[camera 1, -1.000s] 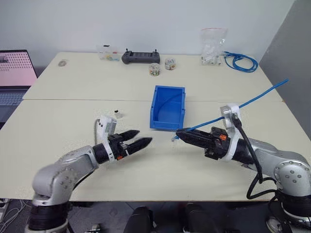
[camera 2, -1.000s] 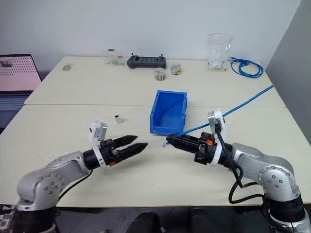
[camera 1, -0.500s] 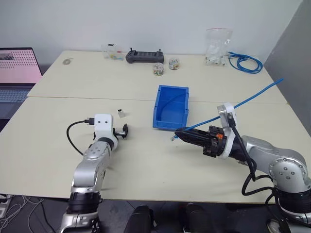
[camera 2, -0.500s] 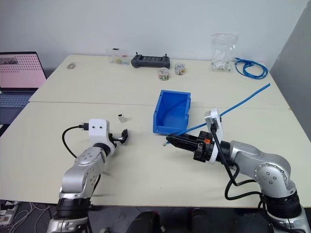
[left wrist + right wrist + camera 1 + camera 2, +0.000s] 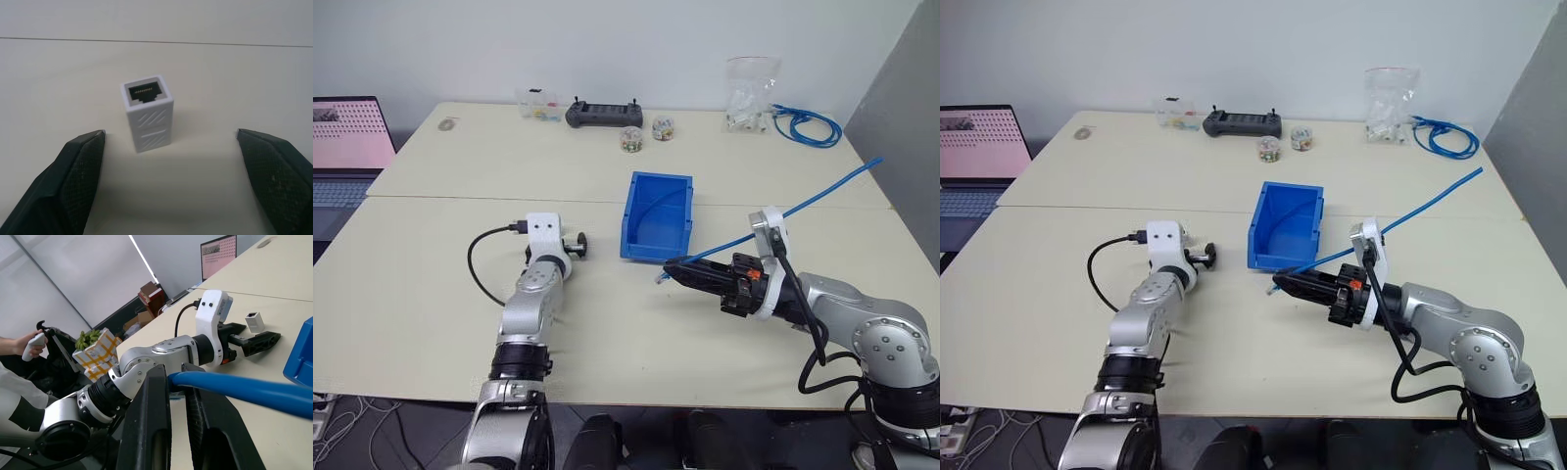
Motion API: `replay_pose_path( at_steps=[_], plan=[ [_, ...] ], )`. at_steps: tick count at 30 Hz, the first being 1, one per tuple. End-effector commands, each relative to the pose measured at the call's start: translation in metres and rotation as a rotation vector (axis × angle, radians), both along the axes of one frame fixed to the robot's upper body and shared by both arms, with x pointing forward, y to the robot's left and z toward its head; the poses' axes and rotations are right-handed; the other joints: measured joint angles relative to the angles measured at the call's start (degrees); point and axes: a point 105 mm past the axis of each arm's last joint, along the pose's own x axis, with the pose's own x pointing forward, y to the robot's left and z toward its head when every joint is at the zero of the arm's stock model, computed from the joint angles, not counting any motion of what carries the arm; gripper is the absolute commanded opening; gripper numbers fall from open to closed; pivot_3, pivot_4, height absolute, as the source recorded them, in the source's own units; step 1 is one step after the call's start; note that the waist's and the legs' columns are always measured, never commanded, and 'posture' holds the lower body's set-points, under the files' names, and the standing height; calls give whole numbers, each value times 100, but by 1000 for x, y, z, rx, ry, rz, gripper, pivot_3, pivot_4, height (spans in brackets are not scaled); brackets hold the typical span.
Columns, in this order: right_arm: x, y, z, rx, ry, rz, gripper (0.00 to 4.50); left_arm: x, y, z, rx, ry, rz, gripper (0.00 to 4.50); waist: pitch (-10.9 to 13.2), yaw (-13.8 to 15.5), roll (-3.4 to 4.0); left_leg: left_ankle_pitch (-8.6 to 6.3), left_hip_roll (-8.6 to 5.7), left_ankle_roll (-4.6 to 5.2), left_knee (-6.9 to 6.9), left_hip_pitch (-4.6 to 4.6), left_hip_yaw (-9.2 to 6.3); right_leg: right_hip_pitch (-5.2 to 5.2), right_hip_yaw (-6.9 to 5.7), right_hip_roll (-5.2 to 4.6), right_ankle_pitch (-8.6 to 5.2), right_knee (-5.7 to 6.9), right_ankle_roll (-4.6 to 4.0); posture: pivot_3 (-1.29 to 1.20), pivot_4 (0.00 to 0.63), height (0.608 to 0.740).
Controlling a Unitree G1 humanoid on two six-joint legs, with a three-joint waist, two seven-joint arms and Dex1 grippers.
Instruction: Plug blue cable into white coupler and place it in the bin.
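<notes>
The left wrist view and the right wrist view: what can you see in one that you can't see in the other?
The left wrist view alone shows the pins inside the dark socket on top of the white coupler, which stands on the table between the open left gripper's fingers.

The right wrist view alone shows the right gripper shut on the blue cable, a corner of the bin, a laptop and a person's hand holding a controller.

Both show the coupler, the table and the left gripper's fingers.

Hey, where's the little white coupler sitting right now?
The white coupler stands upright on the table, between the left gripper's open fingers and untouched, left of the blue bin.
</notes>
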Motion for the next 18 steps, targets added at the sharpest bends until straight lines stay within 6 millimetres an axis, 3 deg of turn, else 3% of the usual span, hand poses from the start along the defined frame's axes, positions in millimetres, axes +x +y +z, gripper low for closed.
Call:
replay_pose_path(
  at_steps=[1, 14, 18],
  plan=[
    [-4, 1, 8, 5, -46, 15, 132, 8, 4, 13, 7, -56, 55, 4029, 0, 0, -1, 0, 0, 0, 0, 0, 0, 0, 0, 0, 0, 0, 0, 0, 150, 740],
    [-6, 0, 6, -2, -47, 11, 131, 4, 14, 5, 30, -42, 100, 1009, 1, -8, -1, 0, 1, -1, 0, 1, 0, 0, 0, 0, 1, 2, 0, 0, 150, 740],
    [-6, 0, 5, -8, -50, 10, 131, -7, 22, 9, 59, -58, 91, 782, 1, -23, -1, 0, 2, -1, -1, 3, 2, 0, 2, 0, 1, 2, 0, 0, 150, 740]
  ],
)
